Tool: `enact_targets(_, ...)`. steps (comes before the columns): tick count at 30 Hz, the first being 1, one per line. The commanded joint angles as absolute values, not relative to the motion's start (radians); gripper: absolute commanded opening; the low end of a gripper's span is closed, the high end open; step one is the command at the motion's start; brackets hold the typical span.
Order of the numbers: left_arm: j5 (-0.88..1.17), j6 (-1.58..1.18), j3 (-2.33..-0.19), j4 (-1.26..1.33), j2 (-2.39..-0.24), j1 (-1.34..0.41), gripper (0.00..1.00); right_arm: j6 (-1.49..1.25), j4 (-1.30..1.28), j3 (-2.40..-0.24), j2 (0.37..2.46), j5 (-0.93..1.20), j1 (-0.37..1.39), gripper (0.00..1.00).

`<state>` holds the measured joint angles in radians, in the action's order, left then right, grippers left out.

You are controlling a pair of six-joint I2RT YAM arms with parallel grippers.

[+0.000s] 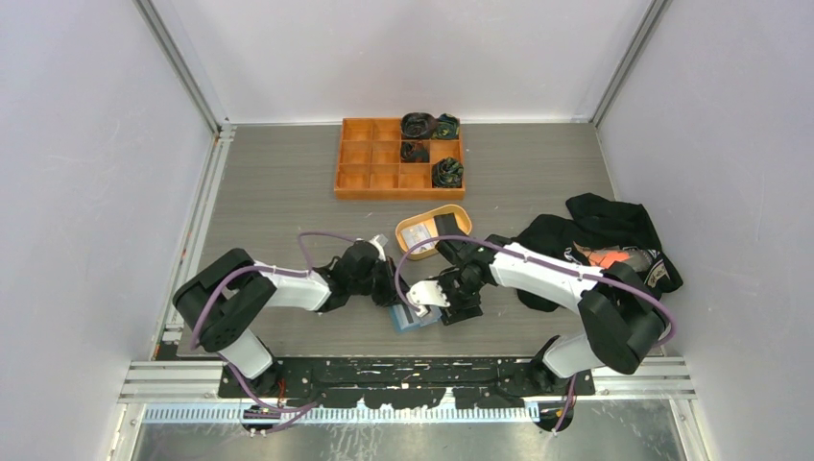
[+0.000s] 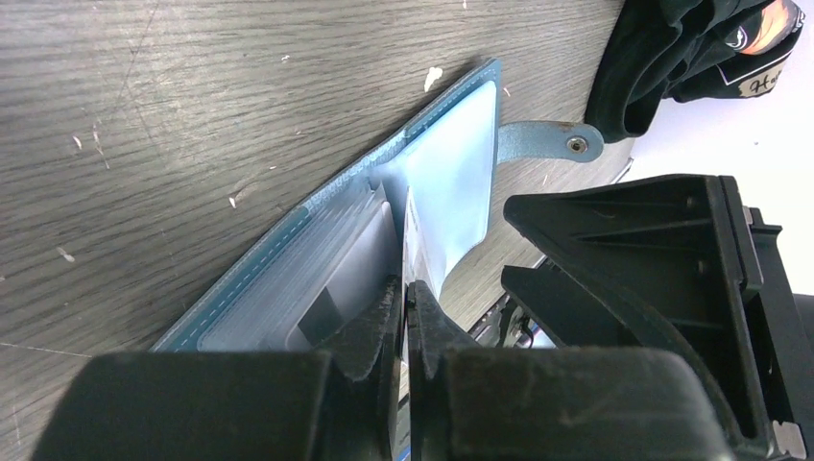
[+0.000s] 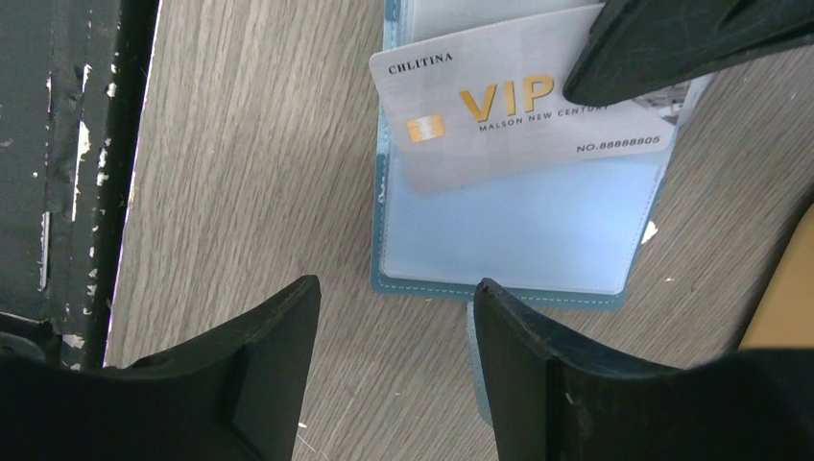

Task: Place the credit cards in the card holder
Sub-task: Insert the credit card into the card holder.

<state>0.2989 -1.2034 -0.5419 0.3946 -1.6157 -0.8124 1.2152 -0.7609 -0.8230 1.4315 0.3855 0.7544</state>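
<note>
The card holder (image 3: pixel 518 230) lies open on the table near the front edge, blue with clear inner slots (image 2: pixel 451 182) and a snap tab (image 2: pixel 547 139). My left gripper (image 2: pixel 404 283) is shut on a silver credit card (image 3: pixel 480 115) marked VIP. The card stands edge-on over the holder with its lower part against a clear slot. My right gripper (image 3: pixel 395 285) hangs open just off the holder's near edge, nothing between its fingers. In the top view both grippers (image 1: pixel 395 293) (image 1: pixel 427 293) meet over the card holder (image 1: pixel 415 320). A white card (image 1: pixel 418 233) and a black card (image 1: pixel 447 226) lie in the tan dish.
The oval tan dish (image 1: pixel 461 213) sits just behind the grippers. An orange compartment tray (image 1: pixel 370 158) with dark rolled items stands at the back. Black clothing (image 1: pixel 595 235) is heaped at the right. A black rail (image 3: pixel 58 173) runs along the table's front edge.
</note>
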Motion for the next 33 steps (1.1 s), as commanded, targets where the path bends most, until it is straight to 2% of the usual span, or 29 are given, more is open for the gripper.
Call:
enact_targets(1, 0.274, -1.152, -0.535, 0.102, -1.669, -0.801, 0.05, 1.2, -0.729, -0.829, 1.413, 0.385, 0.774, 0.65)
enact_targets(10, 0.339, -1.134, -0.59, 0.035, -1.709, -0.776, 0.01, 1.19, -0.7, -0.816, 1.348, 0.419, 0.784, 0.65)
enact_targets(25, 0.395, -1.135, -0.646, 0.018, -1.779, -0.765, 0.01, 1.182, -0.65, -0.787, 1.323, 0.443, 0.821, 0.64)
enact_targets(29, 0.403, -1.135, -0.651, 0.026, -1.785, -0.766, 0.01, 1.135, -0.591, -0.772, 1.328, 0.451, 0.849, 0.57)
enact_targets(33, 0.394, -1.134, -0.639, 0.028, -1.764, -0.765, 0.03, 1.067, -0.529, -0.769, 1.339, 0.461, 0.871, 0.4)
